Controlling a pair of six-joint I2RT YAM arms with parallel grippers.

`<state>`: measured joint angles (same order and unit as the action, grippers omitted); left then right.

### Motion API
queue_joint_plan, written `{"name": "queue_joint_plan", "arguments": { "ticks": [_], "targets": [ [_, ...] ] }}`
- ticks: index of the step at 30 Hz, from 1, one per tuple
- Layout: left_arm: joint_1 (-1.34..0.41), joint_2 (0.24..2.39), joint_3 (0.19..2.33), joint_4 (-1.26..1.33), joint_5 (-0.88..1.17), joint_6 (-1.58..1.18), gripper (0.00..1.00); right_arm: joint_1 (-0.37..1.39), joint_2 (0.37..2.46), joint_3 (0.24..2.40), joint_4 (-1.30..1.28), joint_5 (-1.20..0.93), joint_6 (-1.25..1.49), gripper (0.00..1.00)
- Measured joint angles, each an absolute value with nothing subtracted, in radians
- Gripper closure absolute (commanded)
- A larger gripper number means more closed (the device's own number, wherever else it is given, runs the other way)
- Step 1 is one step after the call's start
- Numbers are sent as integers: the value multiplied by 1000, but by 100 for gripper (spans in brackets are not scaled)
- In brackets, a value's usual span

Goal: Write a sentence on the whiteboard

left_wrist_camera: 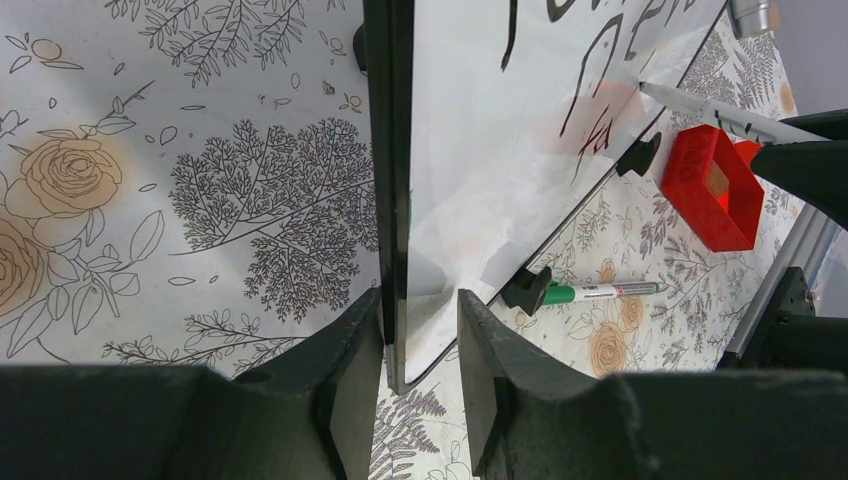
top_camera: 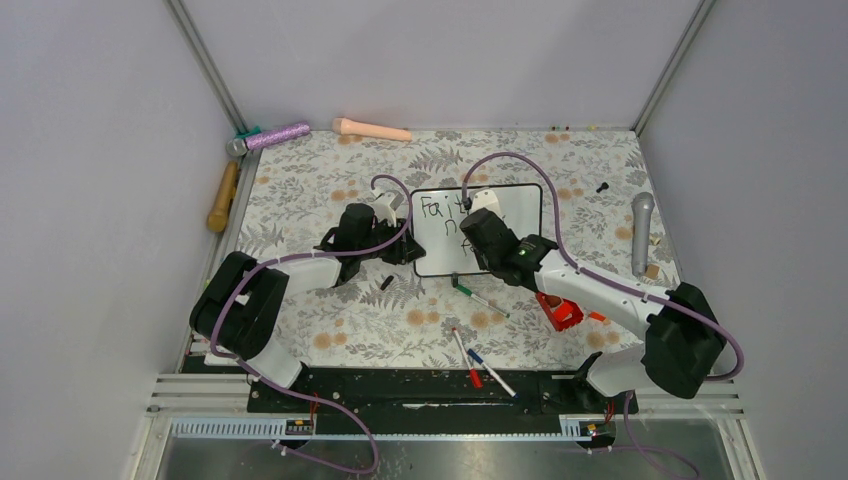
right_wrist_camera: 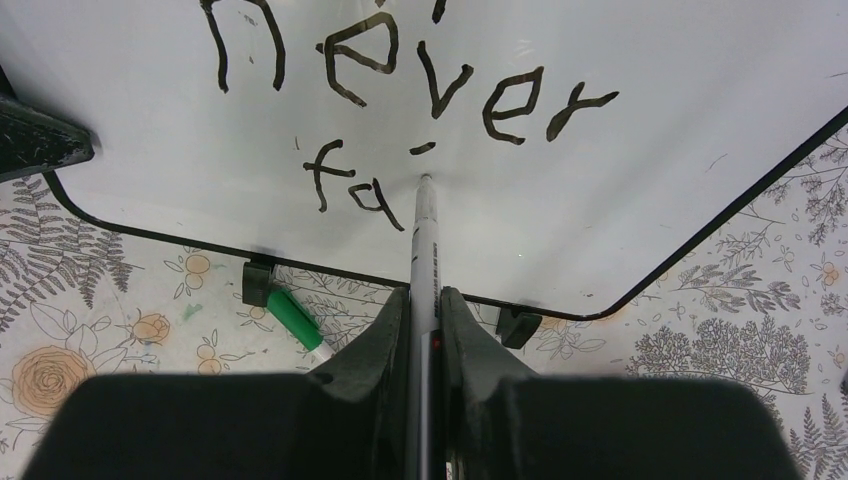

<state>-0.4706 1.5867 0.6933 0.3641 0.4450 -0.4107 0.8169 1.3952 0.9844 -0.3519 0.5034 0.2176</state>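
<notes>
The whiteboard [top_camera: 525,212] lies mid-table with a black frame and little black feet. The sentence [right_wrist_camera: 420,75] on it is in black marker: "never" with "fa" below it, and "Fai" [top_camera: 440,208] shows on the top line in the overhead view. My right gripper [right_wrist_camera: 425,292] is shut on a grey marker [right_wrist_camera: 424,240] whose tip touches the board just right of "fa". From above, the right gripper [top_camera: 474,222] hangs over the board's middle. My left gripper [left_wrist_camera: 420,300] [top_camera: 411,249] clamps the whiteboard's [left_wrist_camera: 480,150] left edge near its lower corner.
A green marker [top_camera: 480,298] lies just in front of the board, with red and blue markers [top_camera: 478,365] nearer the bases. A red holder [top_camera: 560,310] sits under the right arm. A grey microphone [top_camera: 642,230] lies right; a purple microphone [top_camera: 270,137], a peach cylinder [top_camera: 372,129] and a wooden handle [top_camera: 222,197] lie far left.
</notes>
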Motion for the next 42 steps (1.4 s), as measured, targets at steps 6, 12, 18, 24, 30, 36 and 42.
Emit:
{"name": "queue_joint_plan", "arguments": {
  "ticks": [6,12,18,24,30,36,42],
  "targets": [
    [-471,1587,693,359,445,-411,67,817,1406,984,-349,504,218,100],
    [-471,1587,693,359,445,-411,67,817,1409,984,-348,504,218,100],
    [-471,1587,693,359,445,-411,67,817,1409,984,-347,503,224,100],
    [-471,1587,693,359,445,-411,67,817,1401,955,-347,479,241,100],
    [-471,1587,693,359,445,-411,67,817,1399,937,-354,466,256,100],
    [-471,1587,693,359,445,-411,67,817,1391,937,-357,461,258,100],
    [-471,1587,693,359,445,-411,67,817,1354,940,-358,466,249,100]
  ]
}}
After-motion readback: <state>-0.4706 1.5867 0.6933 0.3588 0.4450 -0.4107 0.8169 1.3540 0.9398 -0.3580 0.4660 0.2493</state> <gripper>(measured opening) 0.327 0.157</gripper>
